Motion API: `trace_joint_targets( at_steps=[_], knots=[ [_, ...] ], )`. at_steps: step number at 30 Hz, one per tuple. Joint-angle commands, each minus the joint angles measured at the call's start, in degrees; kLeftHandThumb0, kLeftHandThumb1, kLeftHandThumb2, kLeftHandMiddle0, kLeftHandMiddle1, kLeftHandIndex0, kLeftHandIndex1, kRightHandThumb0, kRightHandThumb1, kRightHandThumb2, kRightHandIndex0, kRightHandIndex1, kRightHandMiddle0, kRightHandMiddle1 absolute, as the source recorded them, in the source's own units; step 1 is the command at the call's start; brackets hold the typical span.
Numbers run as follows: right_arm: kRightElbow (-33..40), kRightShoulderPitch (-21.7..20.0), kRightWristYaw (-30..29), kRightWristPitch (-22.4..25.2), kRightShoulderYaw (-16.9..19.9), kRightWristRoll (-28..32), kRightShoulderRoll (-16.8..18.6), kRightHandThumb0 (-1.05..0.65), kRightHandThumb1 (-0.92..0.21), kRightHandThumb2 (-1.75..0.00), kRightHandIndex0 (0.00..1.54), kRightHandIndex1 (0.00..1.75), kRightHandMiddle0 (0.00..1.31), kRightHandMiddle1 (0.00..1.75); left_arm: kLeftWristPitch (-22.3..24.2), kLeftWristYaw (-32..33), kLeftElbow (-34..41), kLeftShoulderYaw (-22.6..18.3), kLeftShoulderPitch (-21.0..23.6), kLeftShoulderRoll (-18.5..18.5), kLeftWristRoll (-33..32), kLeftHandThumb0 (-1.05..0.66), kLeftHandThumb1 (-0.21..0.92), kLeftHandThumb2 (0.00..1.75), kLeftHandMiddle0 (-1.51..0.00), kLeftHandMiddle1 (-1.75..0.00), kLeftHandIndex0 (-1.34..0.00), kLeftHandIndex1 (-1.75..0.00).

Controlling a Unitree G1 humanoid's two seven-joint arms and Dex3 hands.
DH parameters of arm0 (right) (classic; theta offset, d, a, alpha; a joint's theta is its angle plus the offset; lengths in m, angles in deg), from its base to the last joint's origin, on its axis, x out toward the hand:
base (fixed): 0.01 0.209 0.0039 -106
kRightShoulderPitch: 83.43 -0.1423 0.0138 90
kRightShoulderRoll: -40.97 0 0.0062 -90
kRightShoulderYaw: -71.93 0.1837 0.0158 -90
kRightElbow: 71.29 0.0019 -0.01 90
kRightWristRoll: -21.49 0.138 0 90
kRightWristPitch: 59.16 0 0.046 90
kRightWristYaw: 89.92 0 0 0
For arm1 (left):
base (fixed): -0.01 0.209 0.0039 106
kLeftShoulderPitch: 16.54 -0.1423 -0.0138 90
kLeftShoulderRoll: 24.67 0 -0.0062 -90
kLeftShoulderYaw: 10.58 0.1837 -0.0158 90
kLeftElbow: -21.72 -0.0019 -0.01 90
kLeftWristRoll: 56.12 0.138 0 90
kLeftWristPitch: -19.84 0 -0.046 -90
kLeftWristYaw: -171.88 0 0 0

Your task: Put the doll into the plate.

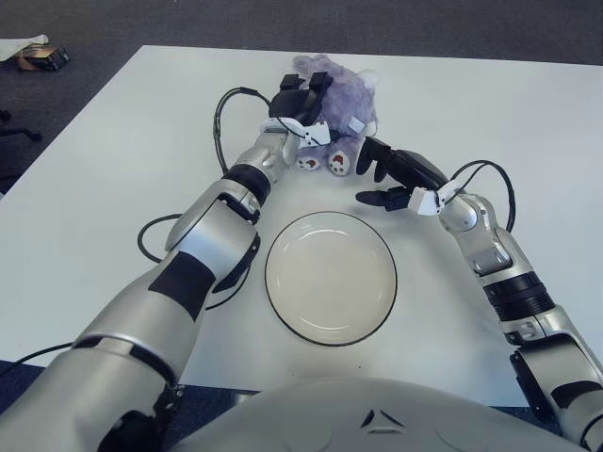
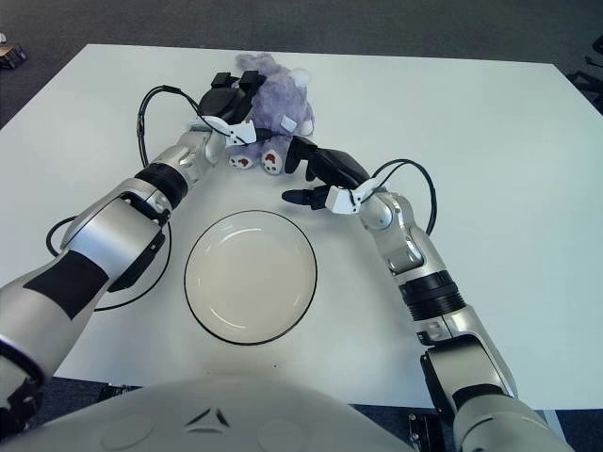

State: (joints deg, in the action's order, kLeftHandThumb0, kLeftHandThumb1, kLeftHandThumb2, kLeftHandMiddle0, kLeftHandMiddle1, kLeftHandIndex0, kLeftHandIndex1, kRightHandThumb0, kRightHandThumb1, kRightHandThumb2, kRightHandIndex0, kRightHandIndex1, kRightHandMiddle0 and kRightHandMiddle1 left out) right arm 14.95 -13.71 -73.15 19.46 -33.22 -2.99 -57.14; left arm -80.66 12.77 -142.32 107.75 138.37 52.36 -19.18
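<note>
From my remote seat I see even, bright overhead light on the white bench (image 1: 528,113), only soft faint shadows under the arms and plate (image 1: 331,277), a mild sheen on the plate's glaze, and sharp focus throughout with slight wide-angle bending at the edges.

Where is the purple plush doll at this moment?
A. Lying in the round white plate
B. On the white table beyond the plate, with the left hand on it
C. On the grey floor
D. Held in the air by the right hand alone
B: the purple plush doll sits on the white table beyond the empty round white plate, with the left hand against it; the right hand is open just beside it.
</note>
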Motion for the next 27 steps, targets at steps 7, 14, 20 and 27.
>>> trace_joint_targets(
  at_steps=[7, 14, 20, 27],
  knots=[
    [0.5, 0.4, -2.3, -0.8, 0.3, -2.4, -0.1, -0.35, -0.92, -0.51, 0.26, 1.33, 0.19, 1.75, 0.8, 1.0, -1.6, -1.4, -0.4, -2.3, -1.2, -0.12, 0.54, 0.96, -0.24, -1.56, -0.01, -1.48],
    [-1.3, 0.3, -3.7, -2.0, 0.2, -3.1, -0.4, -0.37, -0.78, -0.7, 0.33, 1.48, 0.27, 1.75, 0.0, 3.3, -1.3, -2.3, -0.6, -2.7, -1.7, 0.03, 0.32, 1.27, -0.62, -1.61, -0.37, -1.73],
    [-11.9, -1.1, -5.4, -7.0, 2.0, -1.1, -2.8, -0.08, -0.45, -1.06, 0.6, 1.4, 0.43, 1.75, -1.5, 5.7, -1.3, -2.5, -1.1, -2.7, -1.7, 0.01, 0.13, 1.45, -0.78, -1.49, -0.6, -1.74],
    [-18.1, -2.7, -3.6, -8.6, 4.4, 3.5, -3.4, -0.01, -0.22, -1.35, 0.75, 1.52, 0.5, 1.75, -2.7, 6.9, -1.3, -2.6, -1.7, -2.0, -1.8, 0.0, 0.04, 1.49, -0.88, -1.31, -0.74, -1.75]
  ],
)
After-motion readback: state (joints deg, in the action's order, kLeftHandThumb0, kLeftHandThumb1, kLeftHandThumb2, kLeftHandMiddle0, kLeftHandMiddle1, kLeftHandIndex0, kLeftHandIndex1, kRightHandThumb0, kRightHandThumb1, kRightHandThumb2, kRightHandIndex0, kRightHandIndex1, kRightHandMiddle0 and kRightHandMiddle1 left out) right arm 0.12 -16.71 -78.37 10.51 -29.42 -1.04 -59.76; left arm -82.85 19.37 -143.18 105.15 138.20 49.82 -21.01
